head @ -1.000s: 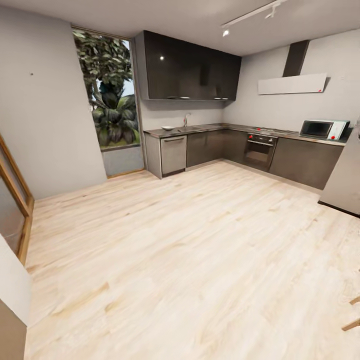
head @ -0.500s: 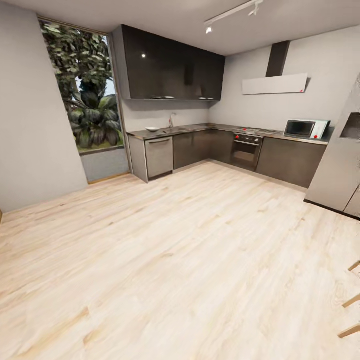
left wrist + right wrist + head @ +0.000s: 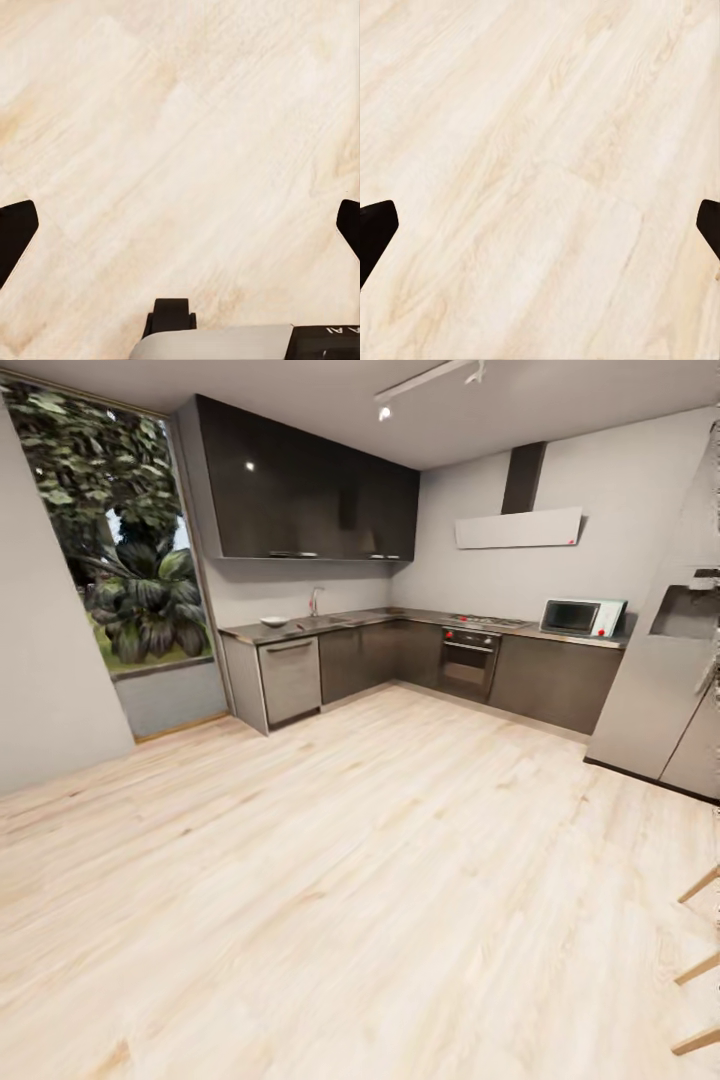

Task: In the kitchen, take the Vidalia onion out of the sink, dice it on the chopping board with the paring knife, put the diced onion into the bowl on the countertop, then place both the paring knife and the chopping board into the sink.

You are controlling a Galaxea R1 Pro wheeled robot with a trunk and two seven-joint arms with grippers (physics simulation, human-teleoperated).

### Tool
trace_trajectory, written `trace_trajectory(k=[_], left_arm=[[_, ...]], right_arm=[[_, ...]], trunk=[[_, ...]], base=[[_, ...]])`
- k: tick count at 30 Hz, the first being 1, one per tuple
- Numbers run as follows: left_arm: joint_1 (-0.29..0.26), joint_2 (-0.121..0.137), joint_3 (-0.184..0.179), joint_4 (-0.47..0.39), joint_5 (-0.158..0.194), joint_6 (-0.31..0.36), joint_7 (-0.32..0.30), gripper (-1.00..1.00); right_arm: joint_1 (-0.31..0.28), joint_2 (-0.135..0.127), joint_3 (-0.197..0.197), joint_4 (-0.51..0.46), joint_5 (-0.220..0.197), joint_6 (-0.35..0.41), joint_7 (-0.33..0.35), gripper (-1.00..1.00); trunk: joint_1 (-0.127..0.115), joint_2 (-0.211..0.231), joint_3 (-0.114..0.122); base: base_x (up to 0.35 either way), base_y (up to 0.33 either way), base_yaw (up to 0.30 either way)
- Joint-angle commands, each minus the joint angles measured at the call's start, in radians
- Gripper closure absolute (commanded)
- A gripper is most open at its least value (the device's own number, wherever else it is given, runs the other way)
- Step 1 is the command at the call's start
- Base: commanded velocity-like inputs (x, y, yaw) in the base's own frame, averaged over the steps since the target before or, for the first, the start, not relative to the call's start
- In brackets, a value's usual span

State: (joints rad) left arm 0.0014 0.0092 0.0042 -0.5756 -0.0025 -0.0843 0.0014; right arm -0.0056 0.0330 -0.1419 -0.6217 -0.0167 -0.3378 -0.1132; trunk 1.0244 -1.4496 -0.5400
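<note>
We are still crossing the kitchen's pale wood floor point(image 3: 360, 880), and the task has not truly begun. Compared with a moment ago, the whole head view has swung: the window with its garden greenery point(image 3: 110, 530) has slid toward the left edge, the tall grey refrigerator point(image 3: 670, 660) has come further into sight at the right, and the L-shaped run of dark cabinets looks a little larger. That is our own camera and base turning and closing in, not the furniture moving.

The grey tabletop point(image 3: 400, 617) lies far ahead against the back wall. On it, near its left end, we can make out the chrome faucet point(image 3: 314, 600) that marks the sink point(image 3: 322, 621), and just to its left a small white bowl point(image 3: 273, 621). The Vidalia onion should be inside that sink, but at this distance it is hidden, and the chopping board and paring knife are too small to pick out.

The left gripper point(image 3: 180, 225) hangs over bare floor with its jaws spread wide and nothing between them. The right gripper point(image 3: 540, 225) is the same, jaws spread and empty.

We judge that more driving is needed before any reach.
</note>
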Motion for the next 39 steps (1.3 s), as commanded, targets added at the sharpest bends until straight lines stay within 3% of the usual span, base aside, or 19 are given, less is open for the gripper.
trace_trajectory(k=[1,39], left_arm=[[0.0,0.0,0.0,0.0,0.0,-0.002,0.0,-1.0],[0.0,0.0,0.0,-0.001,-0.001,-0.002,0.0,-1.0]], right_arm=[[-0.001,0.001,-0.002,0.0,-0.002,-0.004,0.001,-1.0],[-0.001,0.001,-0.002,0.0,-0.001,-0.004,-0.001,-1.0]], trunk=[[0.001,0.0,-0.001],[0.001,0.0,-0.001]], base=[[0.345,0.0,-0.143],[0.345,0.0,-0.008]])
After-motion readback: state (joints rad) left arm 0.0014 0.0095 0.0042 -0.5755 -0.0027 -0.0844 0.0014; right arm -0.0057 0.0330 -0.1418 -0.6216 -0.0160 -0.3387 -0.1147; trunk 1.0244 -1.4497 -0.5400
